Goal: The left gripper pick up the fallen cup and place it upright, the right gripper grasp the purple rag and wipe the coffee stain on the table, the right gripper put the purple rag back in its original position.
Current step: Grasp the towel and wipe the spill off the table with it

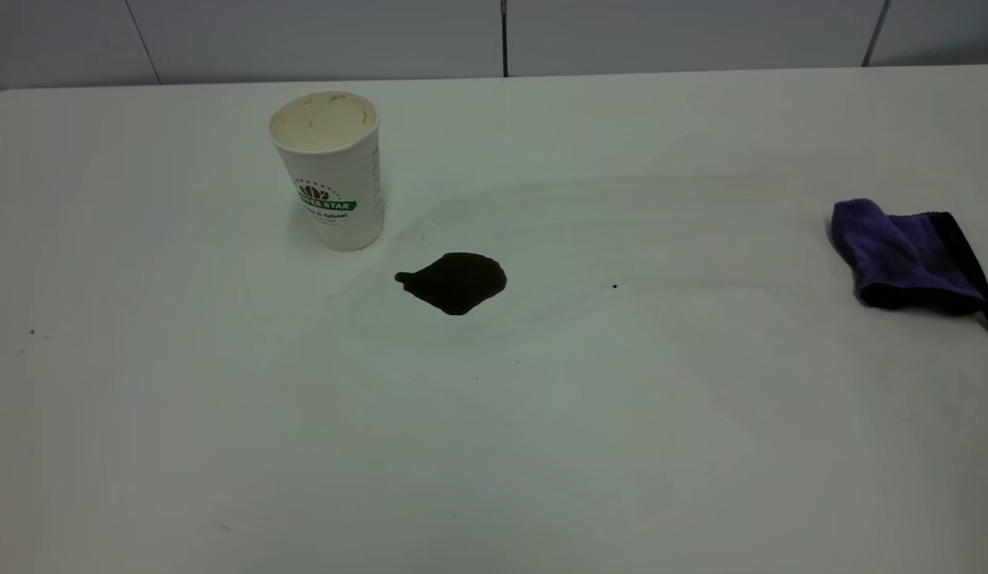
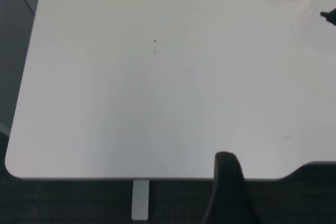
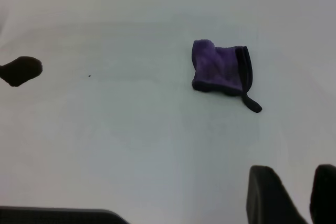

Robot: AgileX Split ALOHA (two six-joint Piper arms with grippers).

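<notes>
Exterior view shows the surface [image 1: 222,446] carrying three task items and neither arm. The cup [image 1: 331,171] stands upright with its mouth up, so the first step is judged complete. The purple rag [image 1: 900,253] lies crumpled at the right side, its black-edged border and thin loop turned toward the right edge. The coffee stain [image 1: 455,281] sits just beside the cup base, apart from it, and well apart from the rag. The step in hand is judged to be the rag grasp. In the right wrist view the right end effector [image 3: 294,170] hovers over the surface with its two fingers [image 3: 270,195] spread and nothing between them. The rag [image 3: 219,69] lies ahead of this end effector, well apart, with bare surface between. Its black border runs roughly along the approach line, on the side of the rag away from the stain [image 3: 21,70]. The stain lies far off to one side of that line. The right end effector is clearly the nearer one to the rag. The left end effector [image 2: 227,182] hangs at the surface edge, well apart from the cup; whether it is spread or pressed together cannot be told.
</notes>
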